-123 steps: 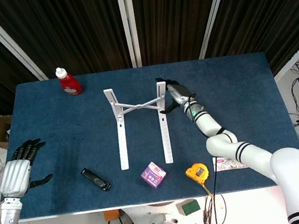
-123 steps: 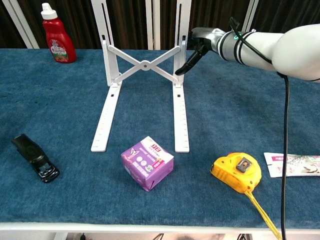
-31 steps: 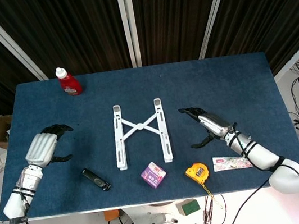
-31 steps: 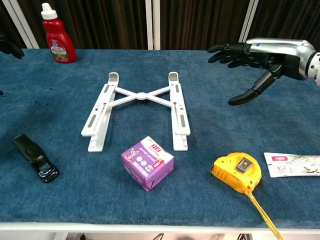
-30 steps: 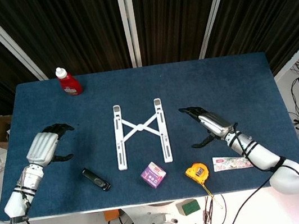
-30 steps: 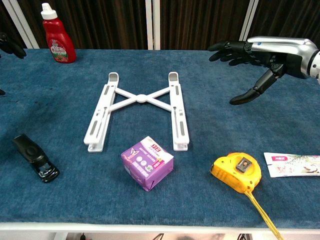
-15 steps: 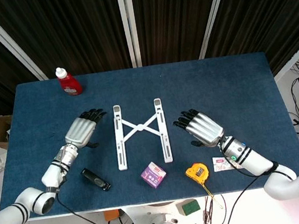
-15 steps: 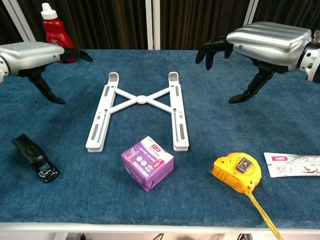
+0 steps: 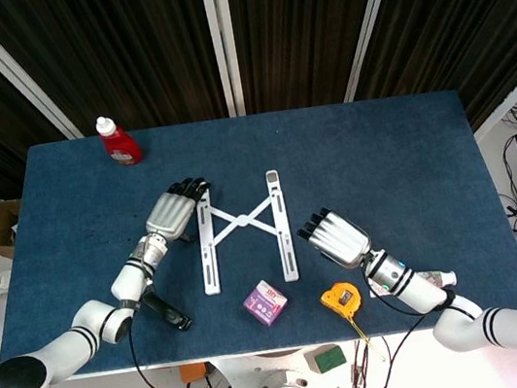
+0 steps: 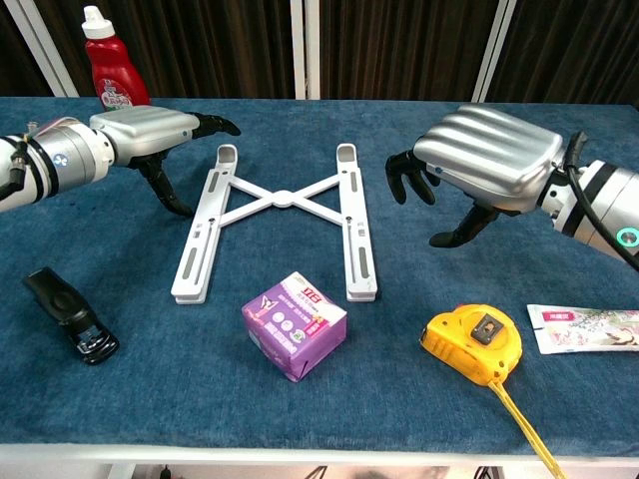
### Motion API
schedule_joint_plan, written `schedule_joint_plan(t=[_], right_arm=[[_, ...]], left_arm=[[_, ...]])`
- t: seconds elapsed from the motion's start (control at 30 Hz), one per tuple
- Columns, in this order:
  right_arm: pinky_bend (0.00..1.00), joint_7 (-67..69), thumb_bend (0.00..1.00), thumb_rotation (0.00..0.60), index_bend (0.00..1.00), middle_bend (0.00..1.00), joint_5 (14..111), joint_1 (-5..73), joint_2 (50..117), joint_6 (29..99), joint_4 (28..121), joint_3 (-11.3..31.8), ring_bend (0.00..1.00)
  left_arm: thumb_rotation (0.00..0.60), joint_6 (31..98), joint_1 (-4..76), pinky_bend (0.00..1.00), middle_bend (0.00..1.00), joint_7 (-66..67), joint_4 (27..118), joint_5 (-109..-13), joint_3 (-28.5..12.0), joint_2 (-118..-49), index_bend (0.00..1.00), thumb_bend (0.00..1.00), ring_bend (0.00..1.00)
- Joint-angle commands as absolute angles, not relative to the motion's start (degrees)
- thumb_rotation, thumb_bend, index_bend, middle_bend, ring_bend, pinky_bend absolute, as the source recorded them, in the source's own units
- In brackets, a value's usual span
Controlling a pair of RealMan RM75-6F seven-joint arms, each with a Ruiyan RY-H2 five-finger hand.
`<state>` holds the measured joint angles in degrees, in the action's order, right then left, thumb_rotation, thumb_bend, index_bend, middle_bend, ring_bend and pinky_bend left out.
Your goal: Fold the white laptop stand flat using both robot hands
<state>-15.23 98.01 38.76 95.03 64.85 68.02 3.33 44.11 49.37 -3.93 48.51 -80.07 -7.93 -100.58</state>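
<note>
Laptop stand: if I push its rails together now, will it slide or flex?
The laptop stand lies flat and thin on blue cloth, so it probably slides little. Its crossed links likely pivot rather than bend. It looks light, so uneven pushing may skew it.

The white laptop stand [image 9: 241,228] now lies flat; the left hand [image 9: 172,212] and right hand [image 9: 332,238] have moved close beside it.

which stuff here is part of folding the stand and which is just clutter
In the job:
stand
left hand
right hand

Lying about:
ketchup bottle
purple box
tape measure
black clip
packet
</note>
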Motion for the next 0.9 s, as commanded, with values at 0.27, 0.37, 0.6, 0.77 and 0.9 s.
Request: schedule_joint_plan(t=[0.27,0.37,0.6,0.77,0.9], right_arm=[[0.66,-9.6,0.00,0.600,0.52,0.63,99.2,40.5,105.8,67.4,53.2,2.5,0.51],[0.66,-8.3,0.00,0.600,0.53,0.63,99.5,41.3,108.2,67.9,49.8,2.5,0.52],[0.67,-5.7,0.00,0.600,0.54,0.63,99.8,42.5,113.7,70.1,42.0,2.4,0.52],[0.68,-4.3,0.00,0.600,0.55,0.64,99.5,43.2,116.4,71.2,38.3,2.8,0.53],[0.68,-3.4,0.00,0.600,0.56,0.64,99.0,43.5,118.1,71.7,35.5,2.8,0.53]], left_arm=[[0.600,44.1,50.2,0.15,0.02,-6.4,45.9,-80.4,-7.5,-102.0,0.06,0.01,0.04],[0.600,44.1,50.4,0.15,0.02,-6.8,45.6,-80.4,-7.4,-102.3,0.06,0.01,0.04],[0.600,43.6,51.0,0.15,0.02,-8.8,45.1,-80.4,-7.5,-103.0,0.06,0.01,0.04],[0.600,43.4,51.7,0.15,0.02,-10.3,44.6,-80.4,-7.7,-103.5,0.06,0.00,0.04],[0.600,43.1,52.3,0.15,0.02,-11.3,44.2,-80.6,-7.7,-104.0,0.06,0.00,0.04]])
